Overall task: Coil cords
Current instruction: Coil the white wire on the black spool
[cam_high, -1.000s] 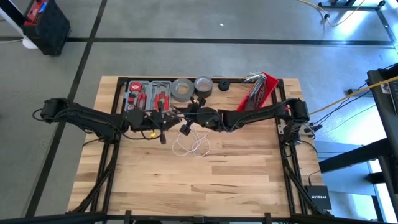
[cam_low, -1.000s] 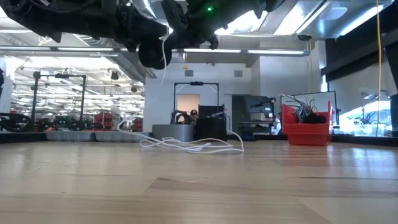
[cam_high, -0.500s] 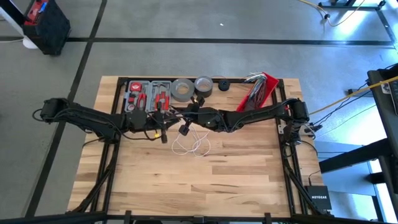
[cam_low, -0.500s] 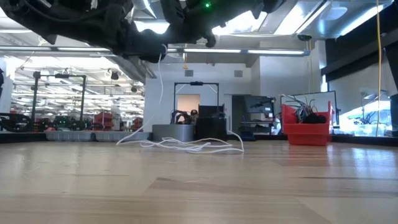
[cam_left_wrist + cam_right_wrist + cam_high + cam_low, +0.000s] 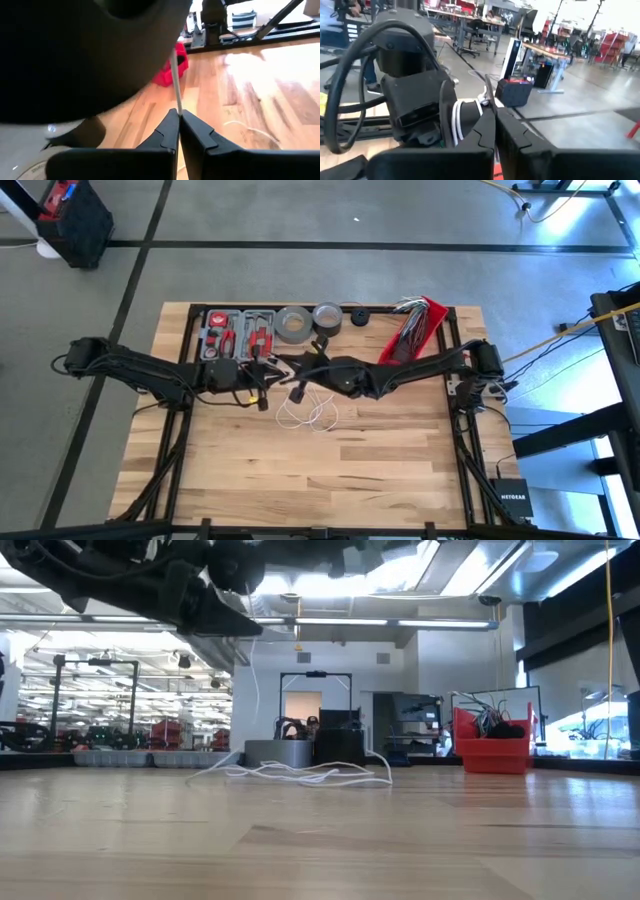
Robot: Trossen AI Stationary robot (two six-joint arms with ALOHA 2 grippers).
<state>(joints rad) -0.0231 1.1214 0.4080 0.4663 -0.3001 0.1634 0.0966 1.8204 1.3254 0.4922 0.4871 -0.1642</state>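
Room: grey floor around table (image 5: pixel 380 470)
Cord (image 5: pixel 310 412): loose near table middle, front boards bare
Left end effector (image 5: pixel 262 372): pinching cord
Right end effector (image 5: pixel 290 376): pressed together

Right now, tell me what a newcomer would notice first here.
The two dark arms meet above the table's middle, the left gripper shut on the thin white cord, which hangs to a loose tangle on the wood. The right gripper is shut beside it. Behind, a red bin of wires stands out.
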